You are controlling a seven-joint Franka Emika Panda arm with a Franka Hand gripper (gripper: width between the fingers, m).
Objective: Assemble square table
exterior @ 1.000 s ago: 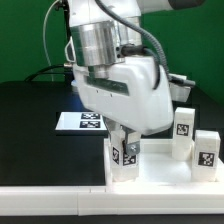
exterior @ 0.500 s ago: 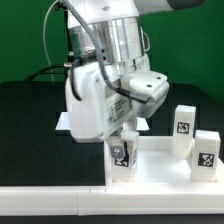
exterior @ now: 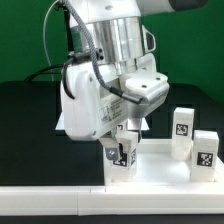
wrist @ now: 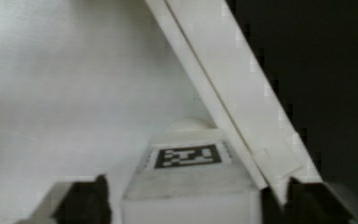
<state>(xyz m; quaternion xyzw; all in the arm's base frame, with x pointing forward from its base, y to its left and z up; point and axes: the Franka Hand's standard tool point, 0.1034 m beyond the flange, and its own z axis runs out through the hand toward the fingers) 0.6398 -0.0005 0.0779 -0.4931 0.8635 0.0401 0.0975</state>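
Gripper (exterior: 124, 138): positioned directly above the near leg, fingers pointing down; in the wrist view the two dark fingers (wrist: 83, 203) stand spread to either side of the leg with a visible gap on each side, so nothing is pinched.
Near leg (exterior: 122, 160): upright in the top's corner on the exterior view's left; a tag (wrist: 188, 156) on its side faces toward the wrist camera, and another tag shows on its front face in the exterior view.
Top (exterior: 160, 172): white square tray lying flat on the table, open side up; the near leg stands inside its raised rim.
Rim (wrist: 229, 90): runs as a straight white edge just beside the near leg in the wrist view.
Far legs: two more upright tagged legs, one (exterior: 183, 133) and another (exterior: 206, 154), well apart from the near leg, toward the exterior view's right side of the top.
Marker board (exterior: 62, 124): flat on the table behind the near leg, mostly hidden by the arm.
Table (exterior: 35, 135): black surface carrying the top.
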